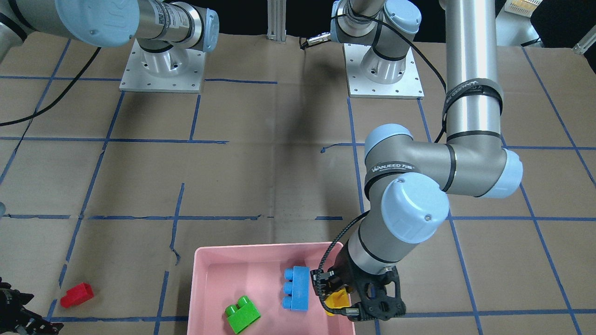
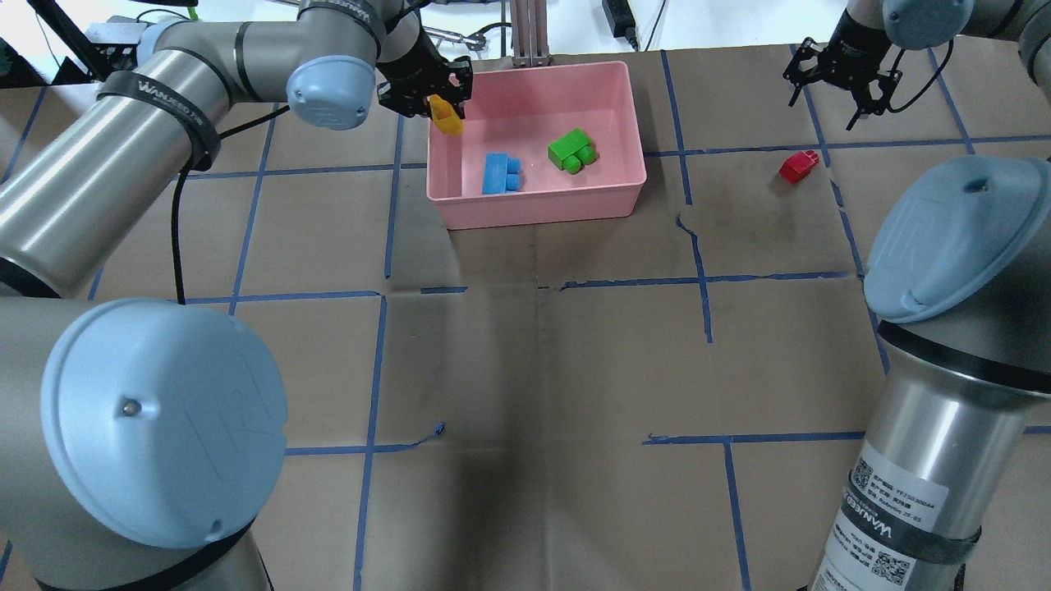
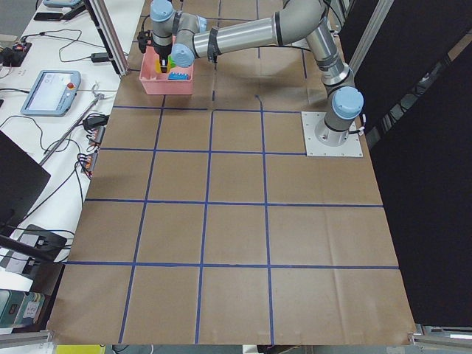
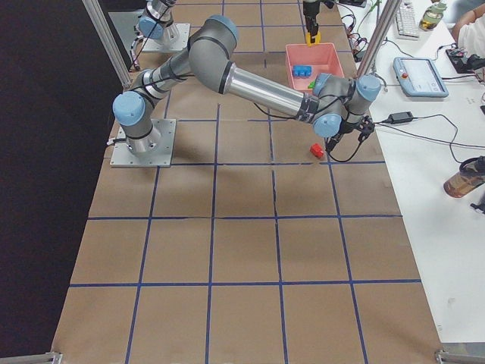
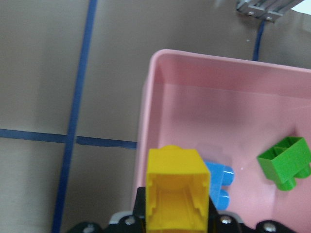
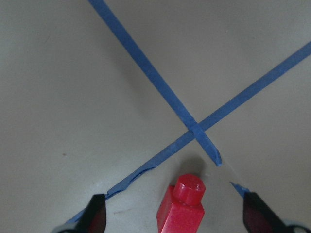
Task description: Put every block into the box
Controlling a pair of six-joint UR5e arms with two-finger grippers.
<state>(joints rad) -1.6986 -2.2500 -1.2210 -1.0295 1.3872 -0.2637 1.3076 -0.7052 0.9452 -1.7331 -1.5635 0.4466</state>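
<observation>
The pink box (image 2: 542, 207) stands at the table's far side and holds the blue brick (image 2: 499, 173) and the green brick (image 2: 572, 150). My left gripper (image 2: 435, 97) is shut on the yellow brick (image 2: 446, 116) and holds it above the box's left rim. The left wrist view shows the yellow brick (image 5: 177, 189) over the box wall (image 5: 146, 111). The red brick (image 2: 799, 166) lies on the table to the right of the box. My right gripper (image 2: 828, 111) is open just beyond the red brick. In the right wrist view the red brick (image 6: 182, 211) lies between the fingers (image 6: 97, 216).
Brown paper with blue tape lines (image 2: 698, 246) covers the table. Both arm bases (image 1: 160, 65) stand on metal plates at the robot's side. A metal post (image 2: 530, 33) rises just beyond the box. A tablet (image 4: 420, 76) and cables lie on the side bench.
</observation>
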